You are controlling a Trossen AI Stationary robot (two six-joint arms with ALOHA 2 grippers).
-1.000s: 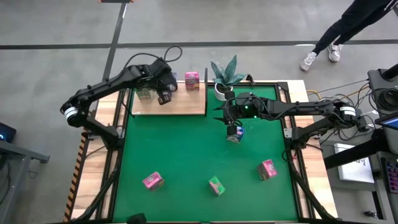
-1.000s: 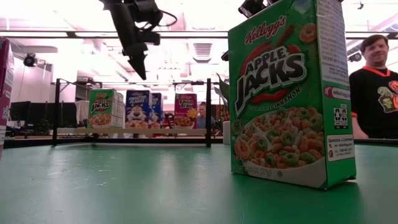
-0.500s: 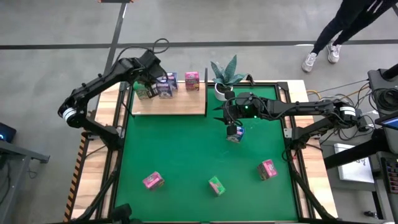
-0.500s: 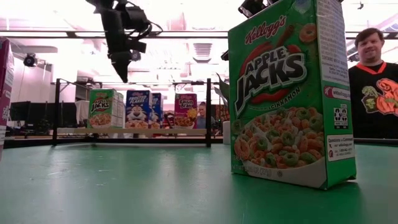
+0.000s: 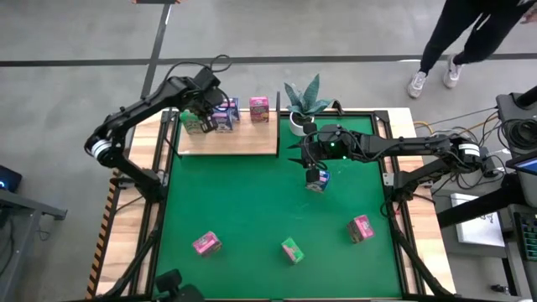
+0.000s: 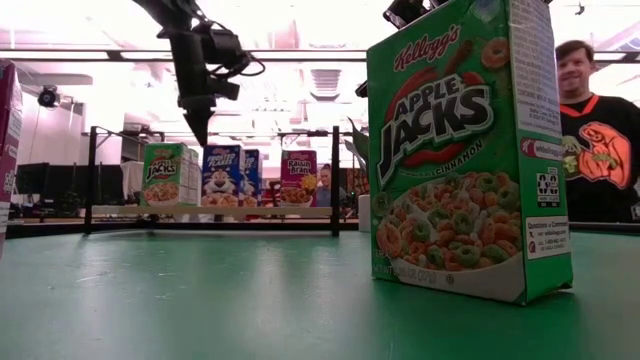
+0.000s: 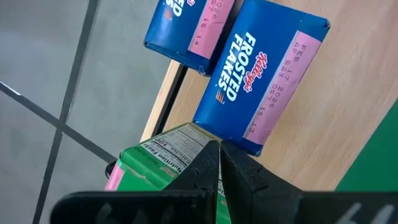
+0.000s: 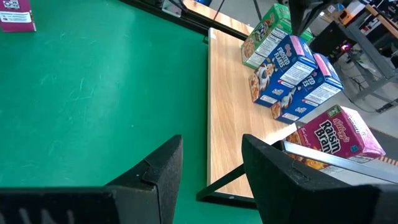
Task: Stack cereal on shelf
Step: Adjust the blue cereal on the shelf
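- High view: green worktop (image 5: pixel 252 201) on a grey concrete floor; a person's legs at the far right edge. Shelf (image 5: pixel 239 141) at the far left corner w/ a green, two blue and one pink cereal box; plant pot (image 5: pixel 304 102) beside it. Loose boxes near the front: pink (image 5: pixel 206 243), green (image 5: pixel 292 249), pink (image 5: pixel 361 227). Left claw (image 5: pixel 204 107) over the shelf's boxes; right claw (image 5: pixel 315 178) mid-worktop.
- Low view: big green box (image 6: pixel 462 150) close up; a person at the right behind the worktop. Left claw points down above the shelf's green box (image 6: pixel 163 175).
- Left wrist view: fingers (image 7: pixel 208 168) pressed together, holding nothing, just above the green box.
- Right wrist view: fingers (image 8: pixel 163 171) spread apart, nothing between them.
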